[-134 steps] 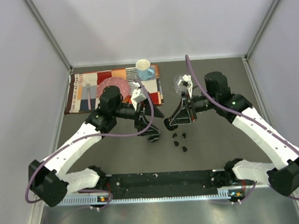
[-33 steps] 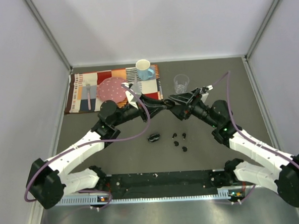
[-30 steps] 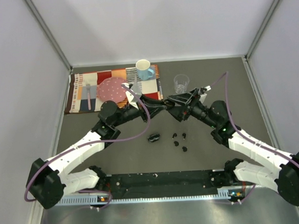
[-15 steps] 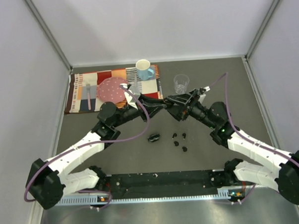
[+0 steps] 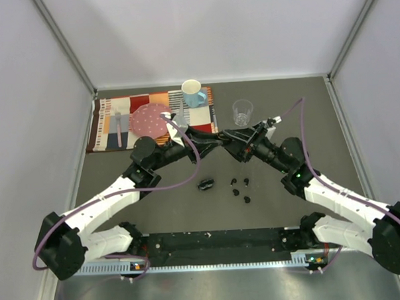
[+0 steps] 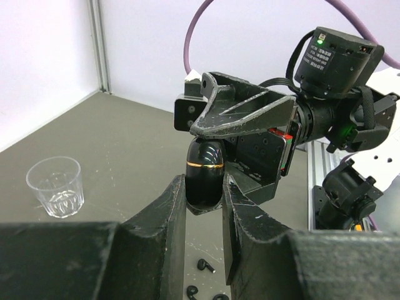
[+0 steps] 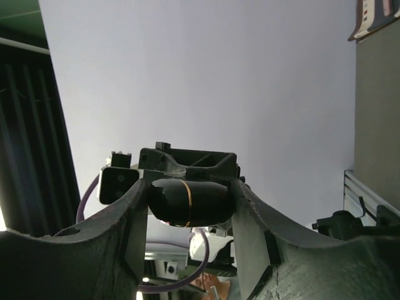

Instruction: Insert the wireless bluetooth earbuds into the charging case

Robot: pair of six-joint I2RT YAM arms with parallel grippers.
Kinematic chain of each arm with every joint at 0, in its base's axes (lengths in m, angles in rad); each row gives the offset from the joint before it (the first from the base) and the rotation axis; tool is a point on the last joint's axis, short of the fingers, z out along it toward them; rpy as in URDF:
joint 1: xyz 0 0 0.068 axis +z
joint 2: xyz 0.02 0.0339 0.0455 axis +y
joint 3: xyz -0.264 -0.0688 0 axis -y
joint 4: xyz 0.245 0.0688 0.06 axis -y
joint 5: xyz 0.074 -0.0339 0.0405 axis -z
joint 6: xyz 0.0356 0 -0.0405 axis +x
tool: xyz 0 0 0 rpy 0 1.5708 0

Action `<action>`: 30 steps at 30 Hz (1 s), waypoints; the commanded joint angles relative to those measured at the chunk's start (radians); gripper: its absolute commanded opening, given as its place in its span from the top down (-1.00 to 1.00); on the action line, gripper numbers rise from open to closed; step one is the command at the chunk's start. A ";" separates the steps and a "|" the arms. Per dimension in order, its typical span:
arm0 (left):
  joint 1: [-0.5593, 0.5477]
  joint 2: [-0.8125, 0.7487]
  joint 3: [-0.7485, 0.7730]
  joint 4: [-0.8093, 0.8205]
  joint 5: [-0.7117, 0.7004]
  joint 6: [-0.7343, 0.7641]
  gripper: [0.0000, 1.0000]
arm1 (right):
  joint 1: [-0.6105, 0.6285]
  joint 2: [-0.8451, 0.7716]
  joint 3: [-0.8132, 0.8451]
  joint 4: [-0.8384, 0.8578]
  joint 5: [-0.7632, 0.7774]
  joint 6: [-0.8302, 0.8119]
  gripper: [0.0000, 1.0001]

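Observation:
The charging case (image 6: 205, 172), glossy black with a thin gold band, hangs in the air between both arms. My left gripper (image 6: 205, 189) is opening at its lower end. My right gripper (image 7: 189, 190) comes from the opposite side, its fingers pressed on the two ends of the case (image 7: 187, 203). In the top view the two grippers, left (image 5: 219, 140) and right (image 5: 230, 142), meet tip to tip above the table. Several tiny black earbuds (image 5: 239, 188) lie loose on the table below, three of them (image 6: 207, 265) visible under my left fingers. A second black case (image 5: 205, 184) lies beside them.
A clear plastic cup (image 5: 243, 111) stands behind the grippers, also at the left of the left wrist view (image 6: 55, 186). A patterned placemat (image 5: 112, 106) at the back left carries a pink plate (image 5: 149, 119), a fork (image 5: 118, 127) and a blue mug (image 5: 193, 93).
Both arms met in mid-air. Over the last second my right gripper's jaws narrowed onto the case; the left began to open.

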 commanded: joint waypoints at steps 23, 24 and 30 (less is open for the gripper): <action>-0.008 0.072 0.088 -0.050 0.121 -0.015 0.38 | 0.007 0.004 0.147 -0.170 -0.080 -0.203 1.00; -0.009 0.078 0.090 -0.049 0.120 -0.019 0.42 | 0.007 0.004 0.147 -0.171 -0.083 -0.201 1.00; -0.009 0.086 0.093 -0.055 0.114 -0.019 1.00 | 0.007 -0.004 0.159 -0.220 -0.092 -0.236 0.89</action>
